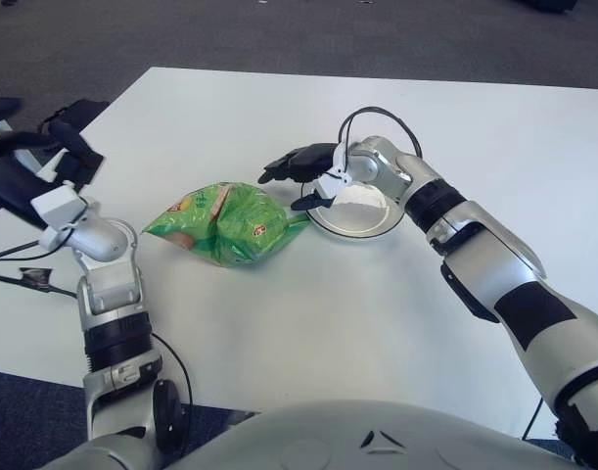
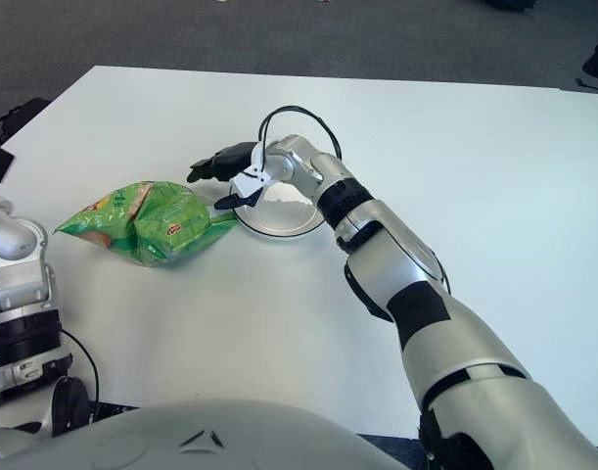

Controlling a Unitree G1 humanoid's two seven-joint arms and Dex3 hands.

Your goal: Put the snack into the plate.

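A green snack bag (image 1: 226, 223) lies on the white table (image 1: 308, 313), just left of a round silver plate (image 1: 362, 211). My right hand (image 1: 300, 176) hovers over the plate's left rim, right beside the bag's upper right corner, with its dark fingers spread and nothing held. My left hand (image 1: 54, 162) is raised at the table's left edge, well left of the bag, fingers nearly closed and holding nothing. In the right eye view the bag (image 2: 147, 223) and plate (image 2: 279, 213) sit the same way.
A black cable (image 1: 377, 122) loops from my right wrist over the plate's far side. A dark bag (image 1: 73, 116) lies on the floor past the table's left corner. Thin cables (image 1: 24, 279) trail near my left forearm.
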